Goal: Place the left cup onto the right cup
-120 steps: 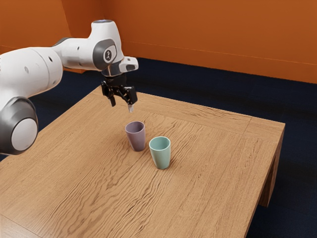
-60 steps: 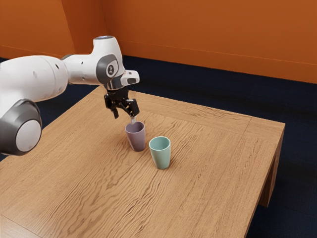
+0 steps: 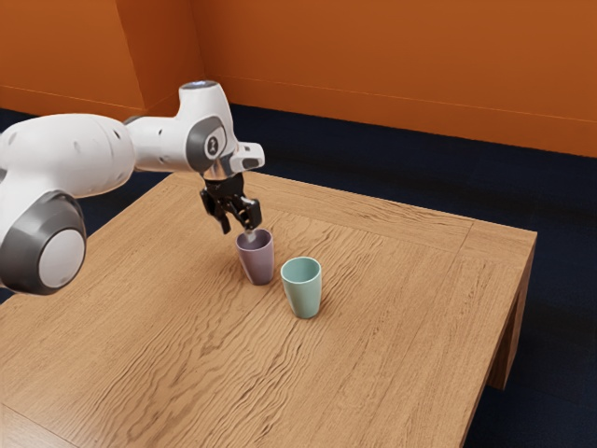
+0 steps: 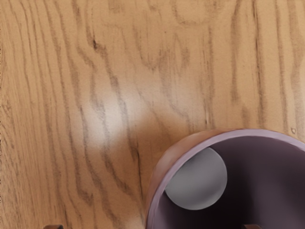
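The task is barely begun: neither cup is grasped or lifted. The gripper (image 3: 240, 222) hangs with its fingers spread, not touching anything, right above the rim of the purple cup (image 3: 256, 259). That cup stands upright on the wooden table (image 3: 392, 355) just beneath the gripper. The teal cup (image 3: 301, 287) stands beside it, farther from the gripper. Gripping, lifting and stacking are all left to do.

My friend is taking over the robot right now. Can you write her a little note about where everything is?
Gripper: open, holding nothing, just above the rim of the purple cup.
Cups: the purple cup stands upright on the table. The teal cup stands upright close beside it, toward the exterior view's right.
Done: only the approach to the purple cup. It is not gripped or lifted yet.
Left: lower, close on the purple cup, lift it, and set it onto the teal cup.
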You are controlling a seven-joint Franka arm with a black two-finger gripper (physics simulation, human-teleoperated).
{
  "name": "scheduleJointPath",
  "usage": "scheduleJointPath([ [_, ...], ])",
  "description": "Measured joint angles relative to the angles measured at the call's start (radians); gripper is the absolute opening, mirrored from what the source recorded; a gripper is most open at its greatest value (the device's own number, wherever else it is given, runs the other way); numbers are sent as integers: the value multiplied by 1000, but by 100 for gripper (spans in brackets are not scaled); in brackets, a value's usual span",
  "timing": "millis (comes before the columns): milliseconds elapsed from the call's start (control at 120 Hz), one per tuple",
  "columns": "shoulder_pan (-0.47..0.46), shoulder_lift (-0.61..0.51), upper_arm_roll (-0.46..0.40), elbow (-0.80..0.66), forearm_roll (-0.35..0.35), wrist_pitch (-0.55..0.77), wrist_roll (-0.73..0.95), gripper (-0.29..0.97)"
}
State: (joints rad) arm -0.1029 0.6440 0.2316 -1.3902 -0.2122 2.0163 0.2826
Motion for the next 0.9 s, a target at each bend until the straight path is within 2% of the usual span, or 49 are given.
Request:
scheduleJointPath([
  [175, 0, 13, 0, 0, -4, 24, -2, 30],
  [592, 1, 50, 0, -1, -9, 59, -9, 27],
  [792, 2, 51, 0, -2, -17, 65, -10, 6],
  [900, 2, 51, 0, -2, -25, 67, -11, -2],
])
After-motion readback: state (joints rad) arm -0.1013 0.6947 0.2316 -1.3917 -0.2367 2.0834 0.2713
